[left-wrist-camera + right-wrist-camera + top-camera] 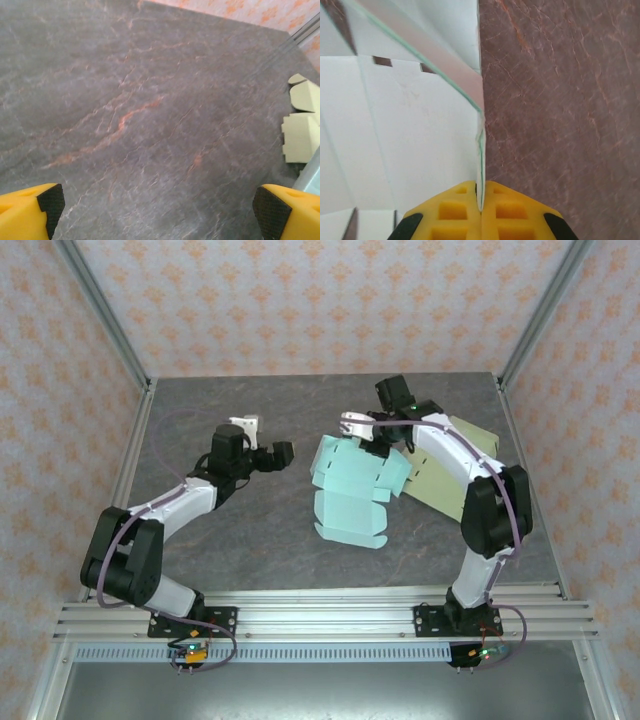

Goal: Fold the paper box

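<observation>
My right arm (452, 452) covers the middle of the cream sheet (432, 490) at the right of the counter (250, 540). Close up, the paper box (405, 145) runs past the left and top edges, and the bottom edge cuts off my right fingers (520, 215).

1. Two robot arms: the left arm (170, 505) at 7 o'clock on the desk (250, 540), the right arm (490, 505) at 4 o'clock.
2. Two claws, one per arm: the left claw (265, 438) and the right claw (480, 200).
3. Four yellow fingers, two on each claw.
4. Two unfolded paper boxes: one mint paper box (355, 495) near the centre, and one cream paper box (478, 440) at 2 o'clock from it.
5. One desk.
</observation>
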Controlling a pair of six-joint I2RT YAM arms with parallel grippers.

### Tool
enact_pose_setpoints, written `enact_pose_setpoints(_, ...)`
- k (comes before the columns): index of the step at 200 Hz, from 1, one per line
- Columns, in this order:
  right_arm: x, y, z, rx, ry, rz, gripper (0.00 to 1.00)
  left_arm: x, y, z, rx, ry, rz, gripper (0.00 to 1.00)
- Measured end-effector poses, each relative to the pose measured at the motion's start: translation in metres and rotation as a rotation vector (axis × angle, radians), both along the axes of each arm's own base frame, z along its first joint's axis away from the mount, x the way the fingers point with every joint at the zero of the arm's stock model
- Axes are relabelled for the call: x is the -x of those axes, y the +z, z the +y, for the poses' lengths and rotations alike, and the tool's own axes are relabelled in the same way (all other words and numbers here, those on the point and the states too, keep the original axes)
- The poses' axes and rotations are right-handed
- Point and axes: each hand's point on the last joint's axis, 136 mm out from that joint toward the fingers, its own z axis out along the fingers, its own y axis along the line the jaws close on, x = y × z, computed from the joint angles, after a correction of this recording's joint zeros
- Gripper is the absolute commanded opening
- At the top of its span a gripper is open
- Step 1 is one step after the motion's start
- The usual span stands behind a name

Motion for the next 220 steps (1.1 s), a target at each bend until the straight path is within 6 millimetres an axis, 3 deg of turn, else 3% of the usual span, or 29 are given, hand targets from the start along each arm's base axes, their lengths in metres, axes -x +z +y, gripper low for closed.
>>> enact_pose_setpoints(28, 0.002, -0.02, 0.01, 0.03, 0.062, -0.057, 0.0, 0.012, -0.03, 0.002, -0.015, -0.007, 0.029, 0.98)
enact_pose_setpoints(57, -0.002, -0.026, 0.021, 0.041, 0.098, -0.129, 0.0, 0.014, -0.042, -0.002, -0.056, -0.031, 0.034, 0.97)
enact_pose_setpoints(78, -0.005, -0.031, 0.023, 0.035, 0.102, -0.152, 0.0, 0.016, -0.051, -0.015, -0.068, -0.085, 0.026, 0.97)
enact_pose_setpoints(112, -0.007, -0.038, 0.021, 0.03, 0.091, -0.198, 0.0, 0.035, -0.062, -0.04, -0.021, -0.182, -0.009, 0.97)
enact_pose_setpoints(165, -0.007, -0.038, 0.012, 0.002, 0.063, -0.389, 0.0, 0.038, -0.054, -0.042, 0.017, -0.19, -0.077, 0.98)
enact_pose_setpoints(220, -0.012, -0.016, 0.03, -0.047, 0.092, -0.507, 0.01, 0.04, -0.042, -0.052, 0.053, -0.245, -0.117, 0.97)
